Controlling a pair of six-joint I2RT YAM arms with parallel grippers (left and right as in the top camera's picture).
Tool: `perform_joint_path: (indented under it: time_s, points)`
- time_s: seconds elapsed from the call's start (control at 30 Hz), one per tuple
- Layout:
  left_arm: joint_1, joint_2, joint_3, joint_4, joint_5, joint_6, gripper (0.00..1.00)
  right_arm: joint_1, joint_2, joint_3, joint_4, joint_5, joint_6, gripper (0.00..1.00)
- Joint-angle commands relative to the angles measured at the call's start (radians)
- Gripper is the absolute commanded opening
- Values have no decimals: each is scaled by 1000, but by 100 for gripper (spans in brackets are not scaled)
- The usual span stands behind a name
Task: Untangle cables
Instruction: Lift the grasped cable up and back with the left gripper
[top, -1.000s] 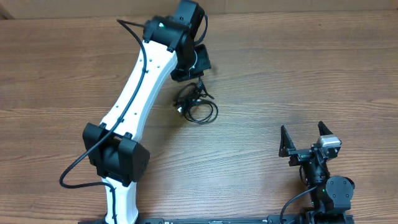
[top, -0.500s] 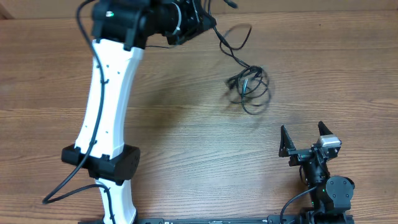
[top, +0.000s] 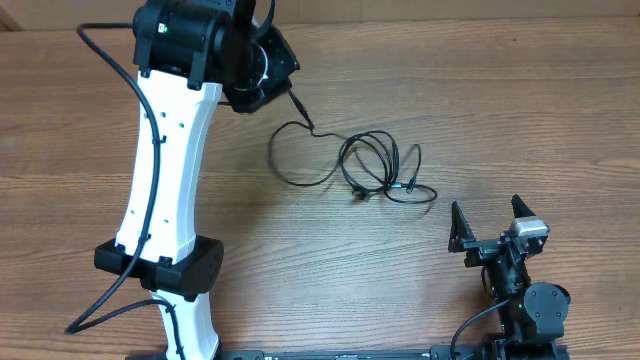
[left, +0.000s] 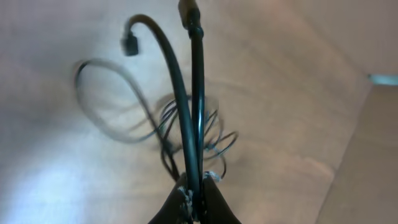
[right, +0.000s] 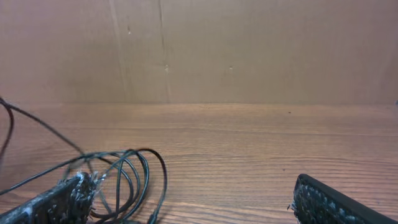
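The left gripper (left: 196, 200) is clamped on one end of the thin black cable (top: 370, 165). I judge this to be the pulling-apart step. The cable's loose loops lie on the brown wood-grain table (top: 520, 90), with the left gripper on one side of the loops and the right gripper (top: 492, 222) on the other, fingers spread and empty. The next move calls for drawing the held strand clear of the loops. Beyond the loops stands a plain brown wall (right: 249, 50).

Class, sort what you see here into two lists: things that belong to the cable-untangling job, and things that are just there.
Belongs to the job:
- thin black looped cables
- left claw, shut on two cable strands

Just there:
- brown wooden table
- right claw, open, apart from the cables
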Motion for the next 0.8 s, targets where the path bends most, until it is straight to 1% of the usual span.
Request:
perform_joint_path:
  time_s: [0.0, 0.07, 0.13, 0.17, 0.27, 0.37, 0.47, 0.53, 0.6, 0.7, 0.77]
  points:
    - [23, -51, 35, 132, 102, 107, 4, -2, -8, -10, 4, 9, -5, 100]
    - [41, -77, 57, 246, 227, 109, 4, -2, -8, -10, 4, 9, -5, 100]
    - [56, -104, 73, 367, 315, 105, 4, -2, -8, -10, 4, 9, -5, 100]
    - [60, -118, 77, 417, 335, 104, 4, -2, -8, -10, 4, 9, -5, 100]
    - [66, -181, 81, 546, 316, 71, 4, -2, -8, -10, 4, 9, -5, 100]
    - [65, -245, 81, 629, 238, 56, 4, -2, -8, -10, 4, 9, -5, 100]
    - [65, -301, 81, 678, 141, 19, 4, -2, -8, -10, 4, 9, -5, 100]
    - [65, -336, 81, 704, 79, 19, 4, -2, -8, -10, 4, 9, -5, 100]
    - [65, -364, 81, 699, 29, 24, 4, -2, -8, -10, 4, 9, -5, 100]
    - [65, -382, 81, 628, -12, 92, 4, -2, -8, -10, 4, 9, -5, 100]
    - [65, -381, 80, 510, -73, 123, 4, -2, -8, -10, 4, 9, -5, 100]
